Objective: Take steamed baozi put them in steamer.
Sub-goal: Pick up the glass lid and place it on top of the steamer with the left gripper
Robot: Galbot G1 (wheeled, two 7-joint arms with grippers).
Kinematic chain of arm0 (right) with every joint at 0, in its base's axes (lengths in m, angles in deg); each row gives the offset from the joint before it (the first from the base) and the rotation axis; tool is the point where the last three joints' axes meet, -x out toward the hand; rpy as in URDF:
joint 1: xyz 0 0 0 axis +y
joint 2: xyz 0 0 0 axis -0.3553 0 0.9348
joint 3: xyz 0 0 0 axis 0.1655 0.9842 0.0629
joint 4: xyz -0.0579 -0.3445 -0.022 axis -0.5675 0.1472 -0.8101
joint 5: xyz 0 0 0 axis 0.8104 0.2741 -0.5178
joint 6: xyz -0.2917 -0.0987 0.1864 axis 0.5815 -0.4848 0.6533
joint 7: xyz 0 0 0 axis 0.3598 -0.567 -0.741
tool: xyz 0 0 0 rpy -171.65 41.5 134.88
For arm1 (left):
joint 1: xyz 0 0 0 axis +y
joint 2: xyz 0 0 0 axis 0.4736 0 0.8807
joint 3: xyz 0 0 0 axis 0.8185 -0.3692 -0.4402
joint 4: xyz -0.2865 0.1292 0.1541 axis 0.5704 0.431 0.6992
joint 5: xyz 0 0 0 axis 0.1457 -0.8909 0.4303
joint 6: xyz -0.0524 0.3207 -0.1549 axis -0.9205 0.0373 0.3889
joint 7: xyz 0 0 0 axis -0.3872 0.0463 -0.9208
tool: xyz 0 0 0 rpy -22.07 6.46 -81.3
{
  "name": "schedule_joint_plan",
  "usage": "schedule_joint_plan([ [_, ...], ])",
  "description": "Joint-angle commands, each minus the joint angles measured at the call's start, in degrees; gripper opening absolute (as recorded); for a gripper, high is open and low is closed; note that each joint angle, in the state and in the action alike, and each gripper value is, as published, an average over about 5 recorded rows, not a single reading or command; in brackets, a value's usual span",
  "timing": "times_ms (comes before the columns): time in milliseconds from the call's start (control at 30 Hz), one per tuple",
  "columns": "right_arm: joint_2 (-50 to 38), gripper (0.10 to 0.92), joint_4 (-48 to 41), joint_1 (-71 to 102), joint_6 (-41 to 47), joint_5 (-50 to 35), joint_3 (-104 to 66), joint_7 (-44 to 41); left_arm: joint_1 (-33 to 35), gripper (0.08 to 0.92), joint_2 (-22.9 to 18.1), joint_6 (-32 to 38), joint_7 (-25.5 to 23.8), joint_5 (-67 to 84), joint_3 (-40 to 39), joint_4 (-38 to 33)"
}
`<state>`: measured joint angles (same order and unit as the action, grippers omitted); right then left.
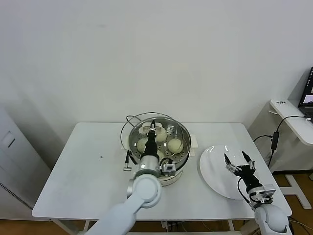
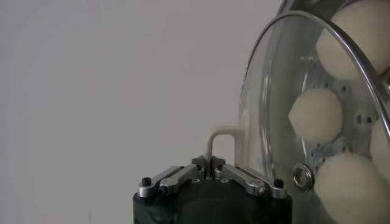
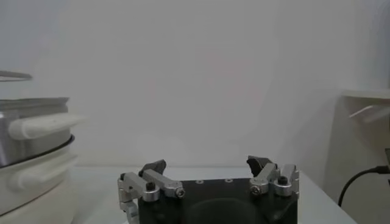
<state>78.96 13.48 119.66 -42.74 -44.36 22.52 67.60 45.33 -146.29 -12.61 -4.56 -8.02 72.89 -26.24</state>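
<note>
The steamer (image 1: 182,139), a shiny steel basket on a white pot base, is seen at the middle of the white counter (image 1: 83,171) in the head view. The steamed baozi (image 1: 175,146) are seen lying inside it on the perforated bottom (three of the cream-white buns show clearly in the head view, the rest being partly hidden behind the arm). A round glass lid (image 2: 268,103) with a steel rim is held tilted on edge over the basket, and the buns are seen through it in the left wrist view.

The left gripper (image 1: 153,128) is placed over the steamer, its fingers clenched on the lid's white handle (image 2: 220,137), which is seen rising from between them in the left wrist view.

A flat white plate (image 1: 215,171) is seen on the counter just to the right of the steamer. The right gripper (image 1: 238,159) is held over the plate, its fingers (image 3: 153,167) spread wide and released, with nothing between them.

A black cable (image 1: 128,159) is seen beside the pot base on its left side
</note>
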Motion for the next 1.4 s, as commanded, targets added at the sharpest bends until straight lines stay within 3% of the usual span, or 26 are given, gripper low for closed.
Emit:
schedule_joint_plan([
  [33,0.03,0.823,0.06,0.11,-0.06,0.06,0.06,0.00,-0.57,0.108,-2.57,-0.77,0.48,-1.55,-1.22,3.05],
  [500,0.22,0.823,0.50,0.56,-0.06,0.39,-0.01,0.05,-0.38,0.108,-4.95,-1.06,0.72,-1.51,-1.73,4.27],
  [1400,0.48,0.823,0.21,0.84,-0.31,0.49,-0.24,-0.27,-0.03,0.108,-5.09,-0.34,2.84,0.02,-1.01,6.65],
])
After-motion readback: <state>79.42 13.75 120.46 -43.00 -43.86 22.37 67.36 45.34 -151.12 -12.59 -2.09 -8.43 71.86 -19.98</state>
